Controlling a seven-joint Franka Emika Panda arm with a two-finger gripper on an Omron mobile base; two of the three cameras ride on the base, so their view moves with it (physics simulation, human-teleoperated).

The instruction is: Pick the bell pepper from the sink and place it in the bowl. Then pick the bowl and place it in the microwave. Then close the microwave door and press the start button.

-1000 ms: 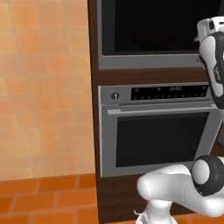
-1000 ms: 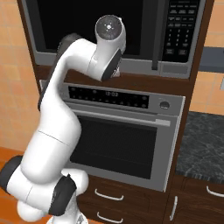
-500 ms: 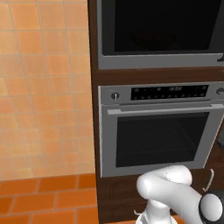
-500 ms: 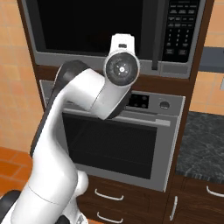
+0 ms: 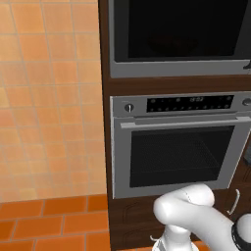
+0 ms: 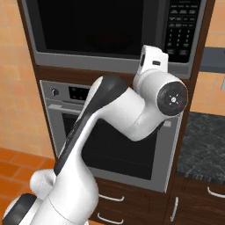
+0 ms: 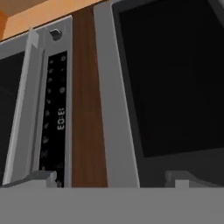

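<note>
A: Microwave (image 6: 101, 30) sits top of the brown cabinet column, black glass microwave door (image 5: 181, 29) flush with its steel trim, so shut. Keypad strip (image 6: 183, 26) on its right side in the right base view.

B: Where's your hand?

A: My gripper (image 7: 111, 177) is up in front of the unit. In the hand view my two finger tips (image 7: 37, 178) stand far apart at the bottom, one under the oven's panel, the other under the dark glass. Jaws wide, nothing between them.

B: Hand view orientation?

A: Rolled sideways. Oven control panel (image 7: 54, 118) runs vertically on the left there, wood strip (image 7: 87, 100) beside it, then the microwave's steel frame and glass on the right.

B: Below the microwave?

A: Steel wall oven (image 5: 179, 147), bar handle (image 5: 181, 121) across its windowed door, a knob (image 5: 128, 107) at the left end of its panel. Drawers (image 6: 114, 202) under it.

B: Bowl, pepper?

A: Faint dark shape behind the glass in the left base view, too dim to name. Can't tell.

B: Surroundings?

A: Orange tiled wall (image 5: 49, 98) left of the cabinet, orange floor tiles (image 5: 49, 220) below. Dark speckled tabletop (image 6: 204, 149) to the right. My arm's white elbow (image 6: 162, 94) covers part of the oven front in the right base view.
</note>
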